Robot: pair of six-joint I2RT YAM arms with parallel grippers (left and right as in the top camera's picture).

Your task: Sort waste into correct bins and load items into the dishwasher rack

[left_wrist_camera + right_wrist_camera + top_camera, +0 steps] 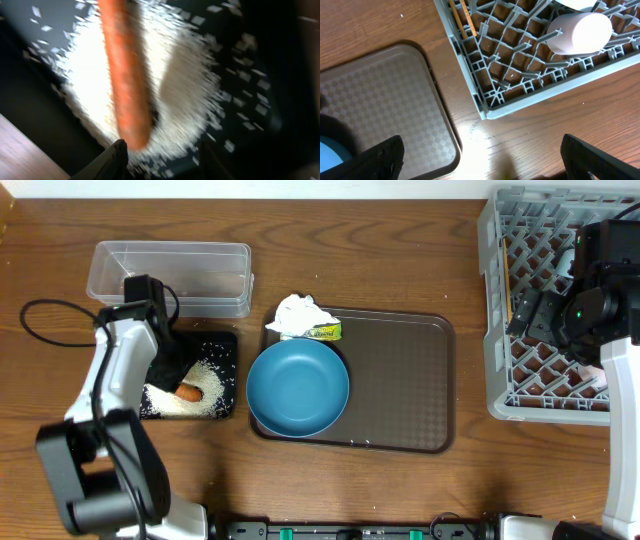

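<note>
Left wrist view: the left fingers (112,160) stand apart, released, with the carrot (125,75) lying on the rice heap (185,80) in the black tray (222,340). Beside the grey rack (520,95), which holds the white cup (580,32) and chopsticks (462,20), the right fingers (380,160) are spread wide and empty above the table (545,140).

Bright, even light; the carrot (125,75) looks blurred, perhaps motion.
</note>
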